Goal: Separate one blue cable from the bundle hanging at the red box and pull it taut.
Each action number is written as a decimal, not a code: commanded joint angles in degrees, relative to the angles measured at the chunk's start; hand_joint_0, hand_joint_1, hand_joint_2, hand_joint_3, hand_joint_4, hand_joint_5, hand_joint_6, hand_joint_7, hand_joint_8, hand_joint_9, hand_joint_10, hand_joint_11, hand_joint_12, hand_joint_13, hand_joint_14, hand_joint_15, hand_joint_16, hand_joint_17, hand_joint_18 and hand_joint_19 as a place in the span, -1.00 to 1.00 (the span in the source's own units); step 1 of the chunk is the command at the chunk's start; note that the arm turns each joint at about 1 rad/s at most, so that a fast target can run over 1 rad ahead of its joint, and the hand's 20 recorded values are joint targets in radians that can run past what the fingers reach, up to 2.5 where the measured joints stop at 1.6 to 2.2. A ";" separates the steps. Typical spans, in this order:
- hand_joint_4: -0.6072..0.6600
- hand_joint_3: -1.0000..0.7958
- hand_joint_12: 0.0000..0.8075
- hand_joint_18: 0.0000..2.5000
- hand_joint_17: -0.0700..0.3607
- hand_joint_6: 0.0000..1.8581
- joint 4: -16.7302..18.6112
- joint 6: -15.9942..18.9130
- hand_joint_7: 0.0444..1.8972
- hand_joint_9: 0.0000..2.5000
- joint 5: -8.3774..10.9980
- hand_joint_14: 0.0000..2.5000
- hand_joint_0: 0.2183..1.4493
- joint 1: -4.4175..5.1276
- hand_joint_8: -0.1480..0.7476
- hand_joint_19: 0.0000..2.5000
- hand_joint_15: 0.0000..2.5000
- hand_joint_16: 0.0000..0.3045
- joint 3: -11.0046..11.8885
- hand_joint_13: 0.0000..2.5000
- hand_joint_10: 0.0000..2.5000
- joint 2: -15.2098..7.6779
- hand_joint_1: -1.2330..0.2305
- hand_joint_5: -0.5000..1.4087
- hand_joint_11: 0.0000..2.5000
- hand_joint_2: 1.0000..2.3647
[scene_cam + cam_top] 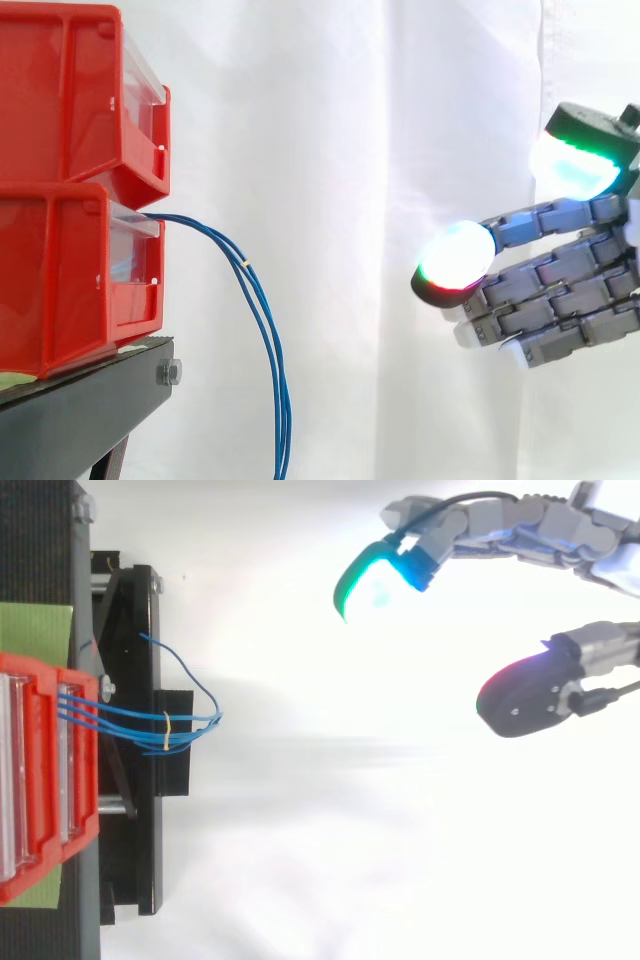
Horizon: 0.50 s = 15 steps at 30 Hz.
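The red box, set on the black stand, is seen far ahead of the fingertips of the hand. From its front the bundle of blue cables is led out, arched over and left hanging, well apart from the hand and mostly lower than its palm. A small yellow tie is seen round the strands close to the box; past it, on the side nearer the hand, they are splayed a little. The cables are judged light, thin, limp and rather slick, so one strand would likely slip through a loose hold or drag its neighbours along. A pinch is best taken on the outermost strand, on the hanging stretch nearest the hand, past the tie, where a gap between strands can be made out. The hand is held level, with fingers stretched toward the box and the thumb spread away from them; it is wide open and nothing is held in it
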 commanded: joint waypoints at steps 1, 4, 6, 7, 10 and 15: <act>0.16 -0.44 -0.28 -0.93 -0.26 -0.46 2.11 -0.50 -0.25 -0.89 1.62 -1.00 -0.45 0.35 -0.23 -0.81 -1.00 -0.74 0.15 -0.96 -1.00 -1.34 -0.10 -0.75 -1.00 -1.00; 0.16 -0.44 -0.28 -0.93 -0.26 -0.46 4.22 -0.68 -0.25 -0.89 2.06 -1.00 -0.45 0.52 -0.23 -0.80 -1.00 -0.74 0.68 -0.96 -1.00 -3.10 -0.10 -0.75 -1.00 -1.00; 0.16 -0.44 -0.28 -0.93 -0.26 -0.46 4.75 -0.33 -0.24 -0.89 2.15 -1.00 -0.45 0.61 -0.23 -0.80 -1.00 -0.74 3.14 -0.96 -1.00 -5.91 -0.10 -0.75 -1.00 -1.00; 0.16 -0.44 -0.28 -0.93 -0.26 -0.46 4.66 -0.24 -0.25 -0.89 2.23 -1.00 -0.45 0.61 -0.23 -0.80 -1.00 -0.74 3.76 -0.96 -1.00 -6.53 -0.10 -0.74 -1.00 -1.00; 0.17 -0.44 -0.28 -0.93 -0.26 -0.46 4.49 -0.41 -0.25 -0.89 2.32 -1.00 -0.45 0.52 -0.23 -0.80 -1.00 -0.74 5.78 -0.96 -1.00 -8.11 -0.10 -0.75 -1.00 -1.00; 0.17 -0.44 -0.28 -0.93 -0.26 -0.46 4.13 0.03 -0.25 -0.89 1.88 -1.00 -0.45 0.17 -0.23 -0.80 -1.00 -0.74 10.35 -0.96 -1.00 -12.24 -0.10 -0.74 -1.00 -1.00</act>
